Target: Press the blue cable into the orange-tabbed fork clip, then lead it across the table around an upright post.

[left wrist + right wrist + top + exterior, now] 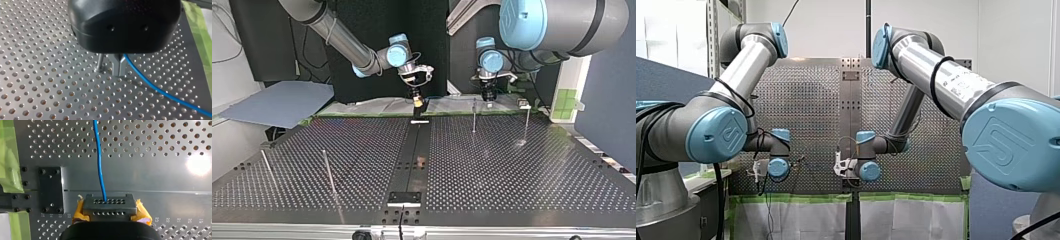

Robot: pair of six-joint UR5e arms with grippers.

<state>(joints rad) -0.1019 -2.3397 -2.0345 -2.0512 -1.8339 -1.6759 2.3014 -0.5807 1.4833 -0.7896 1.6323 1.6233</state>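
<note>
The blue cable (100, 165) runs from between my right gripper's (109, 201) grey fingers, flanked by yellow-orange pads, out over the perforated plate. That gripper is shut on the cable's end, low over the table's far edge. My left gripper (116, 68), black with metal fingers, is shut on the blue cable (160, 91), which trails away behind it. A thin upright post (100, 62) stands just beside its fingers. In the top view my right gripper (417, 102) hangs over the centre strip and my left gripper (488, 97) is near a post (474, 115). A small orange-brown reflection shows mid-strip.
More upright posts stand at the top view's right (527, 120) and left (328, 170), (268, 167). A black screwed plate (50, 190) and green tape (10, 170) lie beside my right gripper at the table's edge. Another black plate (404, 197) sits on the strip's other end.
</note>
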